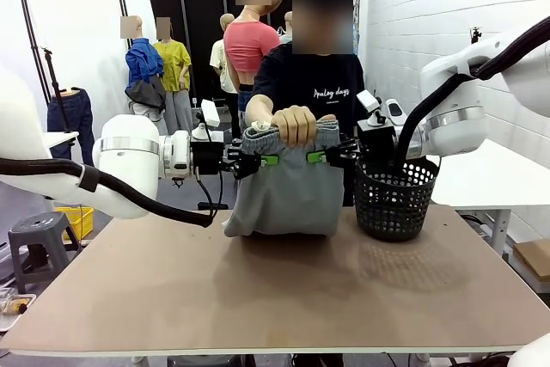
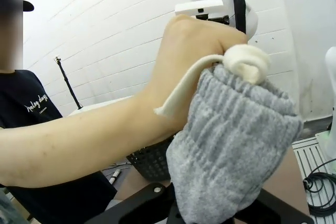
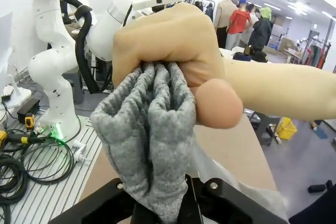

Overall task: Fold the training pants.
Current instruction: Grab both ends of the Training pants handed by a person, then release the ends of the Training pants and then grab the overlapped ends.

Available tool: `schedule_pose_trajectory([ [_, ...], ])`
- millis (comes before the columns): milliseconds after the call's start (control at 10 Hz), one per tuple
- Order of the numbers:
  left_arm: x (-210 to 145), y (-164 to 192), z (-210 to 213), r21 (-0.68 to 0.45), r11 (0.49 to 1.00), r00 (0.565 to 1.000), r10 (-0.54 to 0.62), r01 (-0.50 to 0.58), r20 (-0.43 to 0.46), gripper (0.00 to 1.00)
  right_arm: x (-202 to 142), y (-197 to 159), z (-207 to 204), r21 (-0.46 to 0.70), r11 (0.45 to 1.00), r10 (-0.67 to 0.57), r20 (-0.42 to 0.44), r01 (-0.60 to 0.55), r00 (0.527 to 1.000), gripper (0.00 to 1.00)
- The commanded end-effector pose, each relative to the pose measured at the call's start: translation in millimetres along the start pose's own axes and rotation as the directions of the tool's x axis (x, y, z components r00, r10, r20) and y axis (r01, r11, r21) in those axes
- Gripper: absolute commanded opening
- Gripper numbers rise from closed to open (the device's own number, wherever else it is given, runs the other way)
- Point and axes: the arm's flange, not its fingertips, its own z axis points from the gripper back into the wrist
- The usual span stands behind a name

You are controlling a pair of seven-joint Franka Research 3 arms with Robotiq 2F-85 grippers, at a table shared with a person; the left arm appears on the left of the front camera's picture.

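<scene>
Hand (image 1: 295,125) grips training pants (image 1: 288,199), left claw (image 1: 268,161) and right claw (image 1: 316,158) clamping them (basket (image 1: 395,205): front view).

left hand (image 1: 268,160) clenched, right hand (image 1: 316,157) clenched

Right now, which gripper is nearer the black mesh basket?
Right. The right gripper clamps the training pants at the edge beside the black mesh basket; the left gripper clamps the opposite edge, the whole garment between it and the basket.

Training pants (image 1: 288,195) — soft ribbed knit cloth; table (image 1: 258,298) — smooth and matt
</scene>
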Motion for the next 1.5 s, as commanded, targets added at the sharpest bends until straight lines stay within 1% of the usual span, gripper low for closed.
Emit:
schedule_pose_trajectory([
  [0,-3.1,16.3,-5.0,-0.128,0.991,0.993,-0.063,0.05,-0.1,0.0,0.5,0.2,0.2,0.001,1.0,0.012,0.001,-0.012,1.0,0.0],
  [100,0.0,0.0,0.0,0.0,1.0,1.0,0.0,0.0,0.0,0.0,0.5,0.2,0.2,0.001,1.0,0.012,0.001,-0.012,1.0,0.0],
  [1400,0.0,0.0,0.0,0.0,1.0,1.0,0.0,0.0,0.0,0.0,0.5,0.2,0.2,0.001,1.0,0.012,0.001,-0.012,1.0,0.0],
])
